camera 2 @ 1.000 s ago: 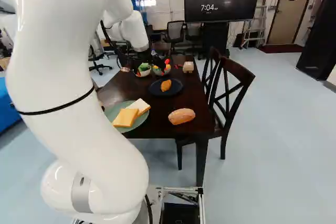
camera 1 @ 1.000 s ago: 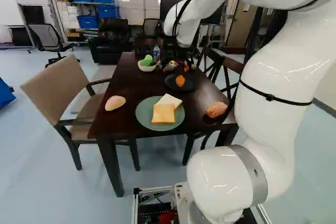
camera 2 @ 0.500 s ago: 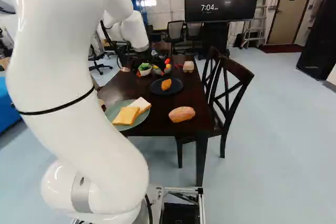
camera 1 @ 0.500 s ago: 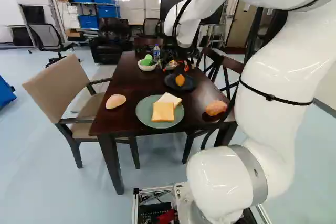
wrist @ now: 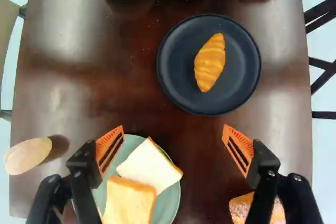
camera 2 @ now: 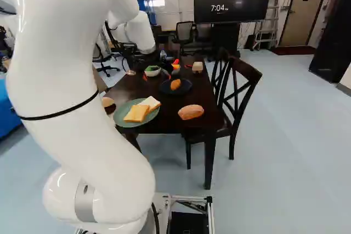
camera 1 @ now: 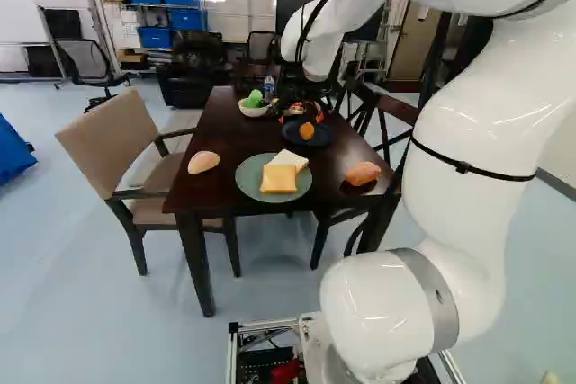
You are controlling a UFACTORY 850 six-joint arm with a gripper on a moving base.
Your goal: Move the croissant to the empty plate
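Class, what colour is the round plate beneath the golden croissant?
The round plate is blackish, clearest in the wrist view.

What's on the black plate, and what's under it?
A croissant lies near the middle of the black plate; nothing else shows on it. The croissant hides the bit of plate beneath, and the plate covers the table below, so can't tell there.

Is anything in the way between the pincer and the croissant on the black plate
Nothing visible stands between the pincer and the croissant, just bare table and the near rim of the black plate. The bread slices on the green plate lie off that path.
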